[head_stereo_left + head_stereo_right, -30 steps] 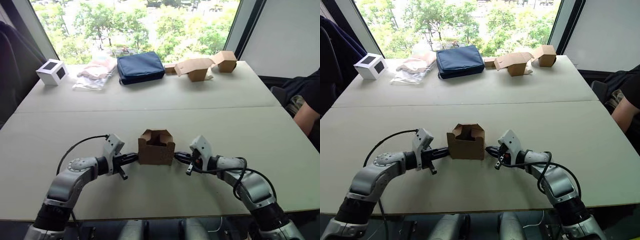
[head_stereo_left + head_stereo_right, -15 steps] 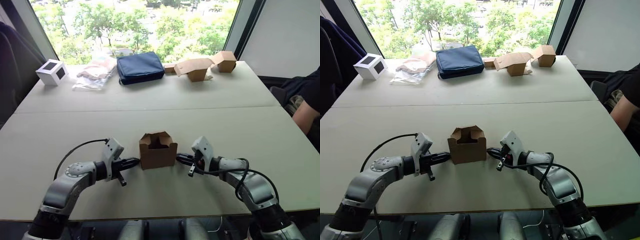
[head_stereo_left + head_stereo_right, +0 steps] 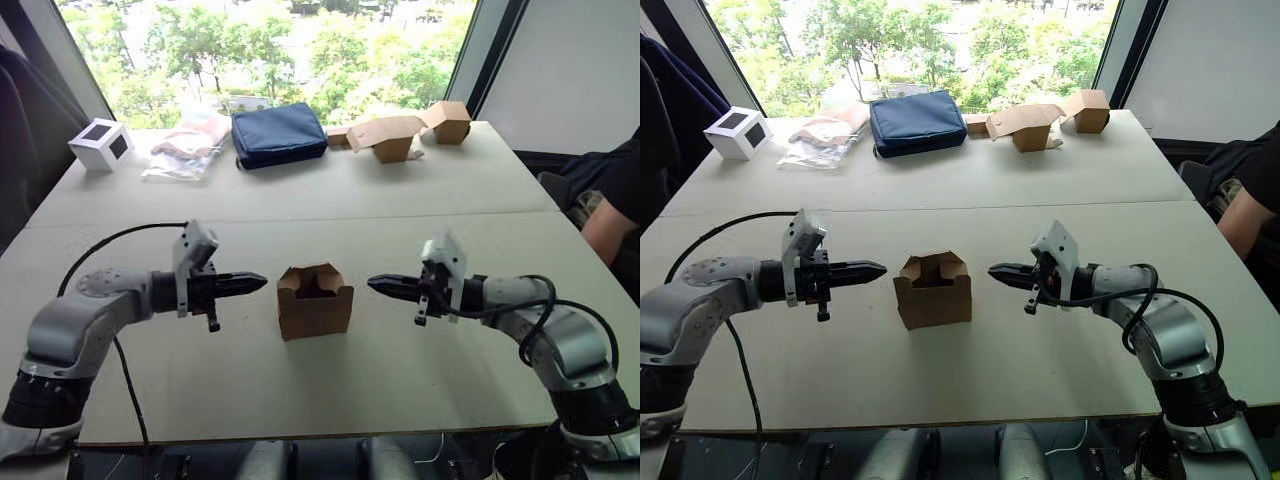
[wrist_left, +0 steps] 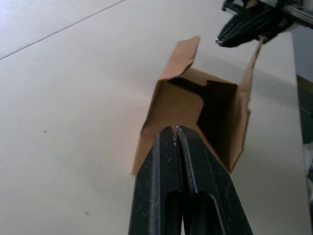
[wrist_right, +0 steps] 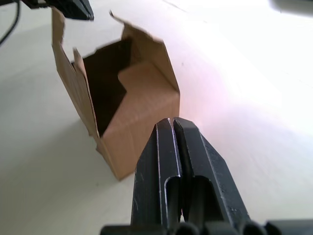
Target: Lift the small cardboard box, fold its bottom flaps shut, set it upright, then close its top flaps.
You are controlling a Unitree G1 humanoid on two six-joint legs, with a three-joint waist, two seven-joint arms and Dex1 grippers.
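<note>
The small cardboard box [image 3: 315, 303] stands upright on the table's near half, between my two grippers. Its top flaps [image 3: 316, 273] stick up and the top is open, so the dark inside shows in the left wrist view, where the box [image 4: 171, 105] sits just beyond my fingers. My left gripper [image 3: 256, 283] is shut and empty, hovering a short gap to the box's left at the height of its top edge. My right gripper [image 3: 376, 284] is likewise shut and empty, a short gap to the box's right. Both point inward at the box without touching it.
Along the table's far edge lie a white cube [image 3: 102, 143], clear plastic bags [image 3: 188, 146], a navy pouch [image 3: 280, 134] and other cardboard boxes [image 3: 402, 134]. A person's arm [image 3: 610, 218] rests at the right edge. A seam [image 3: 300, 220] crosses the table.
Both grippers have drawn back from the box's sides and risen off the table. The box has stayed almost where it stood.
</note>
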